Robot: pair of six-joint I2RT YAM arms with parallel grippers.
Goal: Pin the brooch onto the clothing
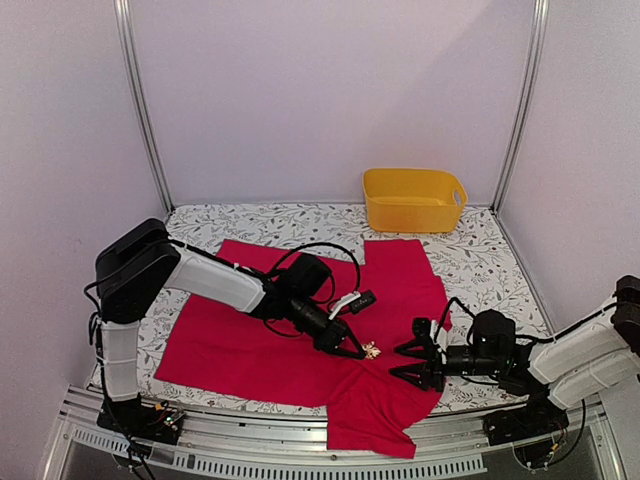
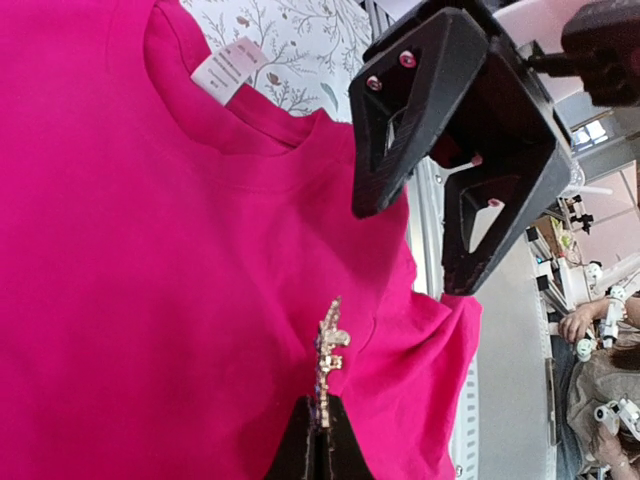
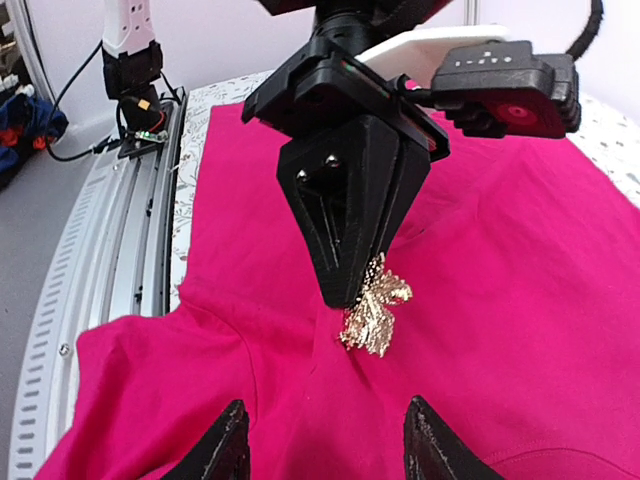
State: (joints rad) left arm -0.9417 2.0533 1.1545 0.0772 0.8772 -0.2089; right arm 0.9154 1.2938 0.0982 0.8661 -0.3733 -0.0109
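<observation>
Over the chest of the shirt [image 1: 260, 335], below its collar: my left pincer [image 3: 350, 288] is clamped flat on the brooch [image 3: 376, 312], gripping it by one edge so that most of the glittering cluster sticks out past the fingertips. The brooch hangs at or just above the red cloth; I cannot tell whether it touches. My right pincer [image 1: 405, 362] faces it from close by, jaws parted to a middling width with nothing between them, low over the same patch of cloth.

Step in hand, as I judge it: bringing the brooch to the spot where it is to be fastened; nothing shows it fixed to the shirt yet. The next move calls for my right pincer to gather or steady a fold of cloth right under the brooch, so that my left can press the fastening through without the loose fabric sliding away. The pin itself is too small to make out, so its direction is uncertain.

Writing: the white neck label [image 2: 230, 68] carries faint grey print, too small to read. No brand name is legible on either pincer or on the flowered tablecloth [image 1: 480, 255].
</observation>
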